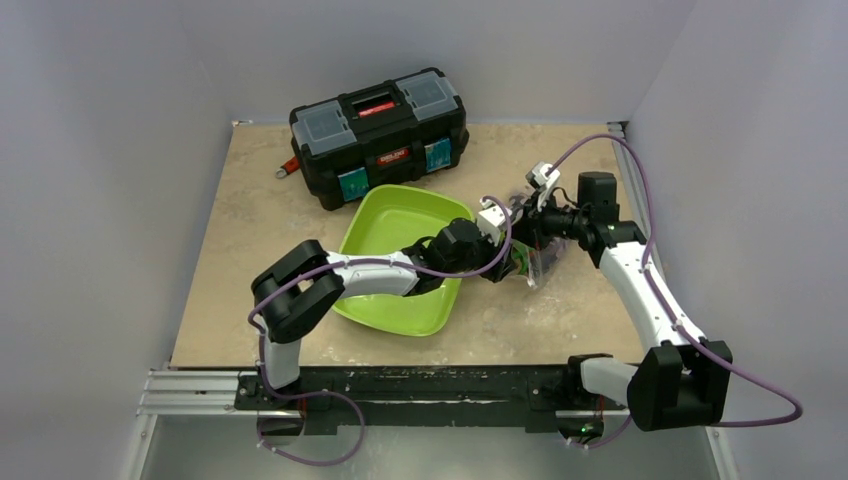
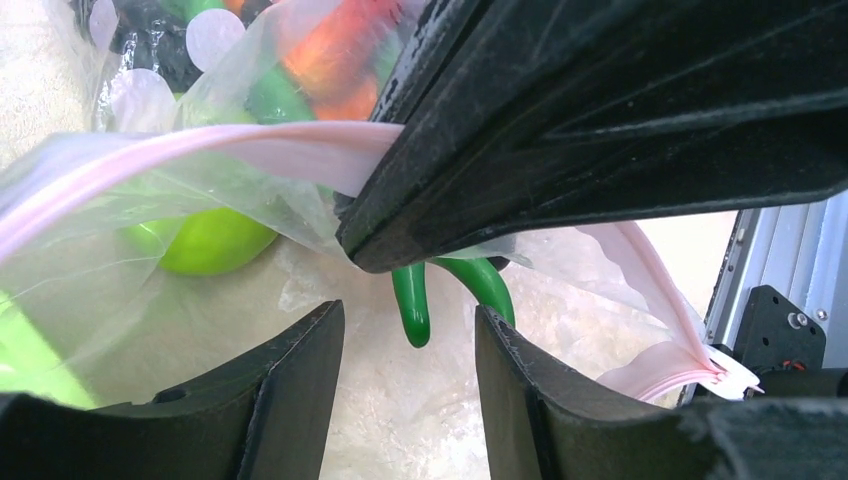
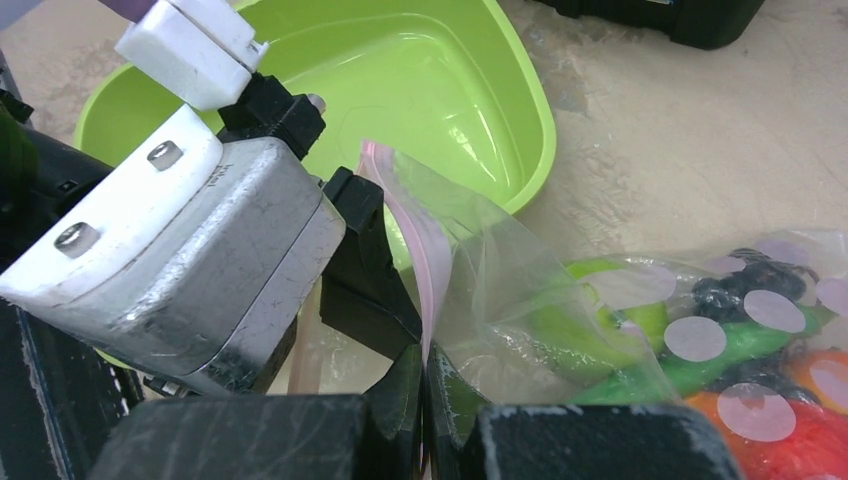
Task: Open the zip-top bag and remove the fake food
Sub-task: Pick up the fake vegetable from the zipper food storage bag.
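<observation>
The zip-top bag (image 1: 543,262) lies right of the green tray, its pink zip strip (image 2: 250,150) parted into an open mouth. My right gripper (image 3: 427,352) is shut on one side of that strip (image 3: 410,215) and holds it up. My left gripper (image 2: 410,330) is open at the mouth, nothing between its fingers; green bean pods (image 2: 415,300) hang just ahead. Inside the bag show a green lime (image 2: 205,240), an orange piece (image 2: 340,50), dark berries (image 3: 745,280) and a red piece (image 3: 810,440). From above, the left gripper (image 1: 512,258) and right gripper (image 1: 532,228) meet over the bag.
A lime-green tray (image 1: 395,225) sits under the left forearm, with nothing in it. A black toolbox (image 1: 380,135) stands at the back. Walls close in both sides. One of the right gripper's fingers (image 2: 600,130) crowds the upper left wrist view.
</observation>
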Controlling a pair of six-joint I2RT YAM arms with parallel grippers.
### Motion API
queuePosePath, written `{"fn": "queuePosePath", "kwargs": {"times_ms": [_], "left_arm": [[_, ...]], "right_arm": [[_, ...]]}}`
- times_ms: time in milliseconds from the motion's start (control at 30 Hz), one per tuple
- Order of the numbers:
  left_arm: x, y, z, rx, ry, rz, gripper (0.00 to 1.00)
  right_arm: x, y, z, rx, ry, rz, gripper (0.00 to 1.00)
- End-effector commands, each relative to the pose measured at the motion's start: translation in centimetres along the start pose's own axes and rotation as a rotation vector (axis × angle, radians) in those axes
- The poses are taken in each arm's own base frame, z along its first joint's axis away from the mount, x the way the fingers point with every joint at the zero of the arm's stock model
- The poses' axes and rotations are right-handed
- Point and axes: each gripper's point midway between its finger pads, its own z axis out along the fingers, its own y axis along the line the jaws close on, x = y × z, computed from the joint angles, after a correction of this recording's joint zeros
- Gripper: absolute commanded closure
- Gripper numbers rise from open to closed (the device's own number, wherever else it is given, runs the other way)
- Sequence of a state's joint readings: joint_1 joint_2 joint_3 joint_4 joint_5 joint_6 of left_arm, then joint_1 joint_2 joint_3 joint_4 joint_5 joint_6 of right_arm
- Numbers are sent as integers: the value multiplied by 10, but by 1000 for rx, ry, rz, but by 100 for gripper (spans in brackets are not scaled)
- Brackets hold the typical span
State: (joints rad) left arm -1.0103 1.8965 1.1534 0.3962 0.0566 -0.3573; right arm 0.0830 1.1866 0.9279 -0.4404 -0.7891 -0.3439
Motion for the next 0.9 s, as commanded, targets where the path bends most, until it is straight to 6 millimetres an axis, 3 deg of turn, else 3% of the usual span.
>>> {"fn": "queuePosePath", "kwargs": {"times_ms": [0,133,400,867], "left_arm": [[-31,-11,-1,16,-80,-15,50],[-31,-8,4,-4,-69,-31,51],[-31,-3,5,-31,-64,-50,62],[-23,2,7,-91,-30,-163,57]], "right_arm": [[-30,3,-6,-16,-81,-40,100],[-30,6,-6,-37,-85,-39,100],[-31,5,-9,-32,-88,-36,100],[-30,1,-12,-17,-93,-28,100]]}}
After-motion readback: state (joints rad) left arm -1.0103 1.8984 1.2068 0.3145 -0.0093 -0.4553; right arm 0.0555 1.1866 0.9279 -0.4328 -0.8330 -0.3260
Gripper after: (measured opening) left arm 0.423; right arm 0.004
